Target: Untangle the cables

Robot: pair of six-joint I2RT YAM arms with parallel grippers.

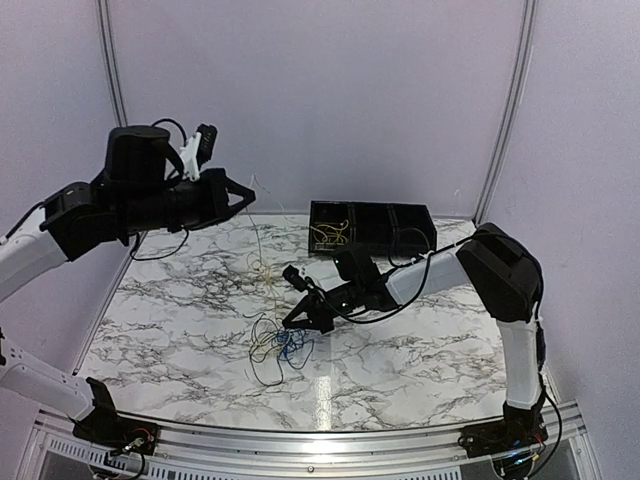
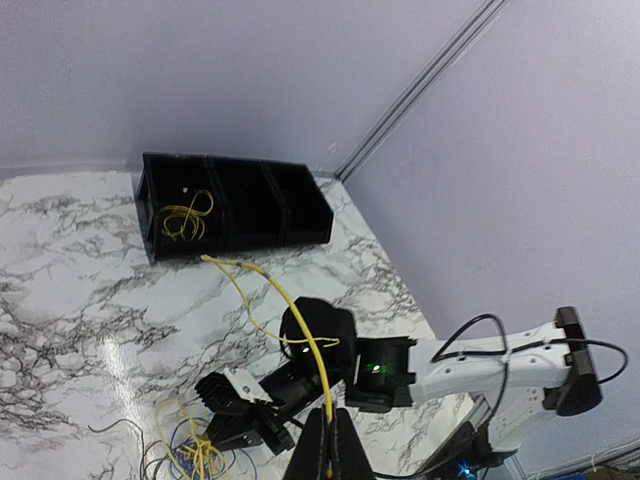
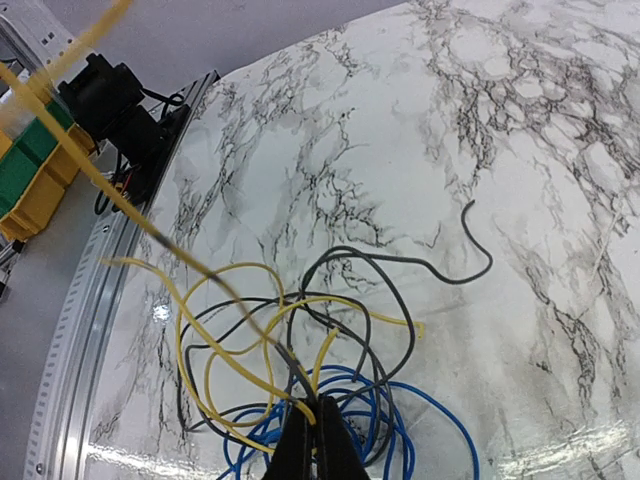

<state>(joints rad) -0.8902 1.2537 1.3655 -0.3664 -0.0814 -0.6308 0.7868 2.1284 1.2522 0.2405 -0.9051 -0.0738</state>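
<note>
The cables lie in one tangle (image 1: 280, 345) on the marble table, in front of the arms. In the right wrist view, yellow loops (image 3: 185, 330), a black cable (image 3: 380, 262) and blue coils (image 3: 441, 406) cross one another. My right gripper (image 3: 316, 420) is down at the tangle (image 1: 292, 322), shut on yellow and dark strands where they meet. My left gripper (image 1: 248, 196) is raised high at the back left. It is shut (image 2: 330, 440) on a yellow cable (image 2: 290, 305) that runs from its tips down toward the tangle (image 2: 190, 450).
A black box with compartments (image 1: 370, 228) stands at the back of the table, with yellow wire (image 2: 185, 215) in its left cell. A metal rail (image 1: 320, 440) runs along the near edge. A yellow and green bin (image 3: 30, 170) sits beyond the table edge.
</note>
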